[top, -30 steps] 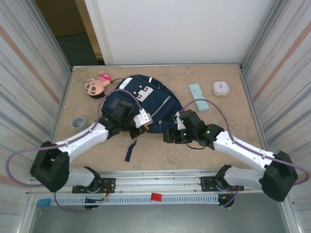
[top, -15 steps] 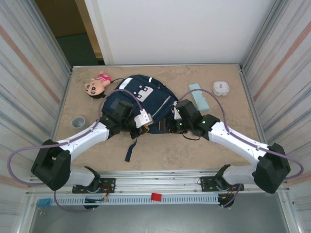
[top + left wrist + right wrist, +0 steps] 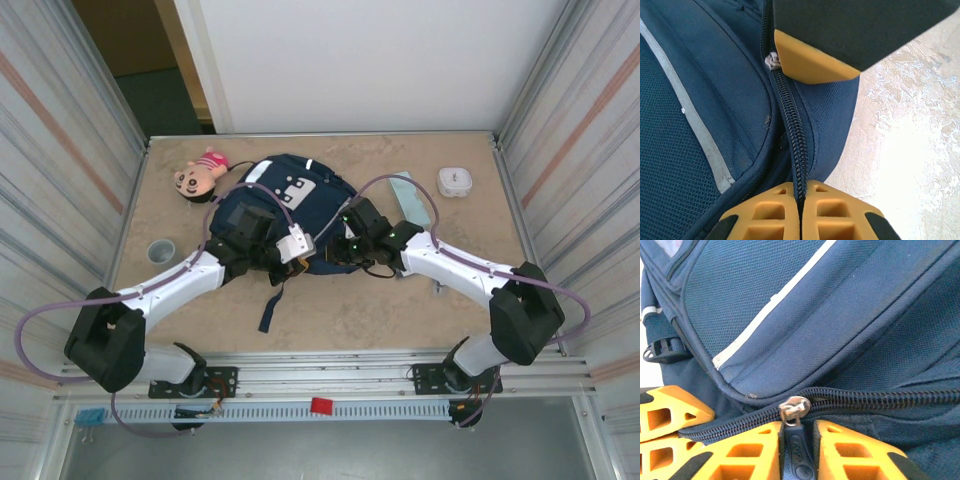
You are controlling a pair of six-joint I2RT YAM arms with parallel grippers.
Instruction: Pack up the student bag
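L: left gripper (image 3: 800, 200) clamped on student bag (image 3: 282, 188) seam | R: right gripper (image 3: 797, 434) apparently pinching zipper pull (image 3: 794, 409) | next: draw straight along teeth

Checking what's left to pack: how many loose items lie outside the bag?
At least 5: doll left of the bag, grey cup nearer left, teal case right of it, white container far right, something grey-white under the right arm. More may be hidden.

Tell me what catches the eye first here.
A large navy-blue fabric backpack lies mid-table, both arms at its near edge. The right gripper pinches the dark zipper pull; the left gripper clamps the zipper seam beside it. A pink-clad doll lies far left.
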